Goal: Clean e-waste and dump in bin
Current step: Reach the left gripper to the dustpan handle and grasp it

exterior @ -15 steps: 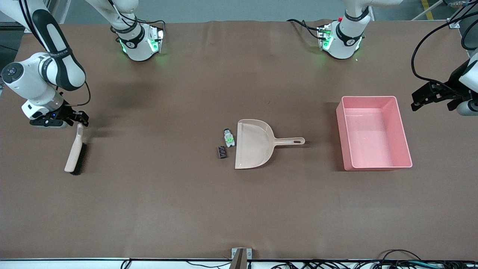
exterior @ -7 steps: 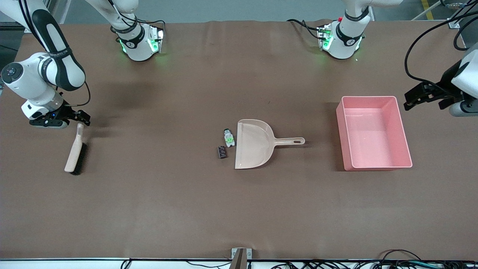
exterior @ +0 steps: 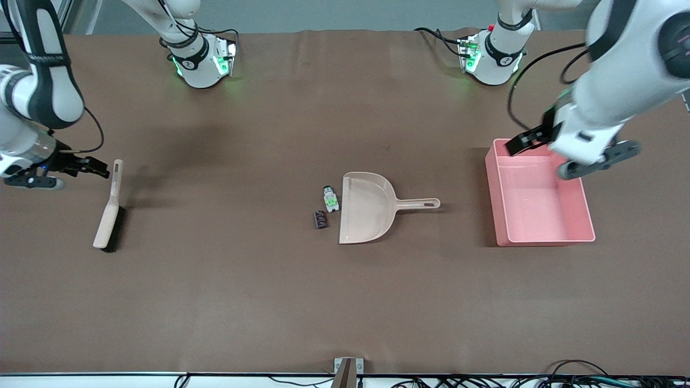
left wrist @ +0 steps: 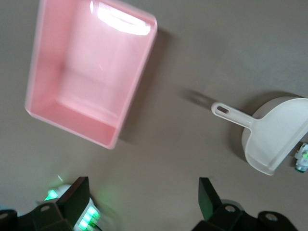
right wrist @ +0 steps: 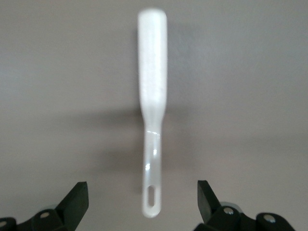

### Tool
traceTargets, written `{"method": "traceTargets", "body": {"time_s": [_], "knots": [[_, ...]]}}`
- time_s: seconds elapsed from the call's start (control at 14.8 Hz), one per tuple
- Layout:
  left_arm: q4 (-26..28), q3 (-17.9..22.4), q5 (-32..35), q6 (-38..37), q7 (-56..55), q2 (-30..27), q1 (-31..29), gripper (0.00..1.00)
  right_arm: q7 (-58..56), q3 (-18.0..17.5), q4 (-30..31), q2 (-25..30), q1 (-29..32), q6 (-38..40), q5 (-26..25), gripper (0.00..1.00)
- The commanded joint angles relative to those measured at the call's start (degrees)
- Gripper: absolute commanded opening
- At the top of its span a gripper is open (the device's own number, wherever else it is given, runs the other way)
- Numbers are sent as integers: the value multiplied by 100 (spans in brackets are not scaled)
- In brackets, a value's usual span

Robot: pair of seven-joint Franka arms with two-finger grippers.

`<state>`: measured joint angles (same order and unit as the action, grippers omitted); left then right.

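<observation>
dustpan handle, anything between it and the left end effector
Nothing visible does. The left end effector is open over the bin's rim, and only bare table lies between the bin and the dustpan handle.

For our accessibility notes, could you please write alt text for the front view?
Two small pieces of e-waste lie on the brown table beside the mouth of a beige dustpan, with the pink bin toward the left arm's end. The left gripper hangs over the bin's rim, and the right gripper, jaws open, is by the brush handle.
</observation>
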<state>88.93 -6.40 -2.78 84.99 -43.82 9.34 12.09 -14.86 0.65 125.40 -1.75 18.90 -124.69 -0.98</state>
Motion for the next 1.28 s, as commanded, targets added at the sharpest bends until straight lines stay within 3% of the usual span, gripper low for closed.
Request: {"method": "traceTargets", "body": {"time_s": [0.0,0.13,0.4,0.74,0.81,1.01,1.21], "knots": [[-130,-63,-520,288,-1203,620,-40,100,457,-13,-891,183,-334,1206,36,100],[-130,-72,-601,709,-2178,955,65,100,537,-4,-1272,297,-458,1736,28,100],[-130,-63,-505,1834,-4271,1605,399,100,476,22,-1246,316,-405,1729,28,100],[-113,-54,13,2565,-5959,2212,812,100,423,31,-1176,263,-361,1396,-33,100],[-104,-54,110,2618,-6206,2300,874,100,266,31,-1063,141,-265,1117,-51,100],[-77,-54,374,2715,-6839,2520,997,100,-488,31,244,25,112,-674,-52,100],[63,-54,550,2795,-7184,2582,1076,100,-895,31,573,-211,403,-1136,-52,100]]}}
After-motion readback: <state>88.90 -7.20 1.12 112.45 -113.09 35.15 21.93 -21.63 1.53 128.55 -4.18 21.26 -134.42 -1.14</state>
